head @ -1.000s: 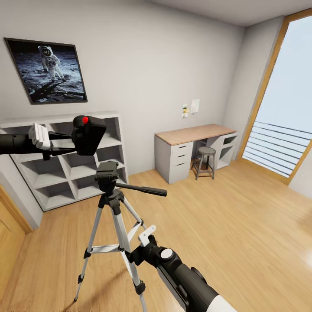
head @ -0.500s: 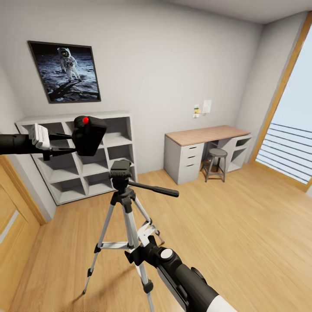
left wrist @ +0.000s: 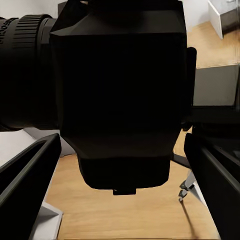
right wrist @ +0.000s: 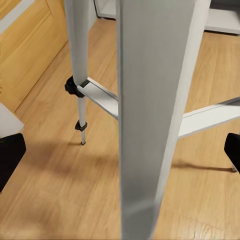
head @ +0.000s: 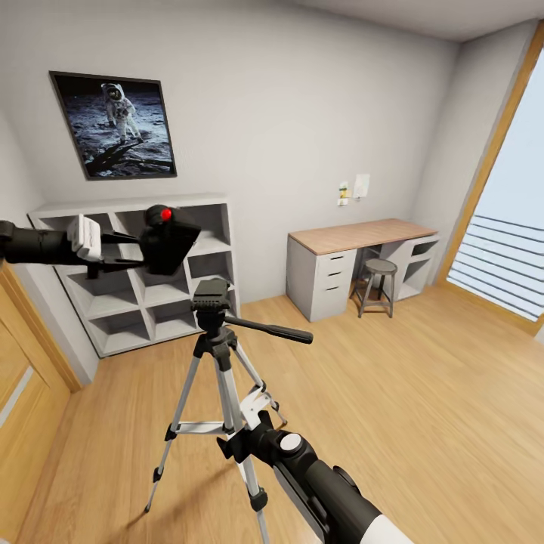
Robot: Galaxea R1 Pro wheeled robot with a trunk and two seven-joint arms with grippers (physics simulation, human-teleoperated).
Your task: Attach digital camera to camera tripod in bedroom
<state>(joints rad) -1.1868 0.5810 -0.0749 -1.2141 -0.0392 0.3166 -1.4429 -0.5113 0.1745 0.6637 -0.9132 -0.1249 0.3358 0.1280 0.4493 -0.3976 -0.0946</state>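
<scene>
Camera (head: 168,238) clamped in our left gripper (head: 128,251), up-left of tripod (head: 215,355) head, not touching. Right gripper (head: 253,412) apart around a tripod leg.

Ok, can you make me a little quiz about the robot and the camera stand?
1. True or false: the digital camera already sits on the camera tripod.
2. Which end effector holds the camera? A) left B) right
3. Fill in: the right end effector is close to a tripod ____.

Key: 1. False, it is held up in the air, apart from the tripod head. 2. A, the left end effector. 3. leg.
</scene>
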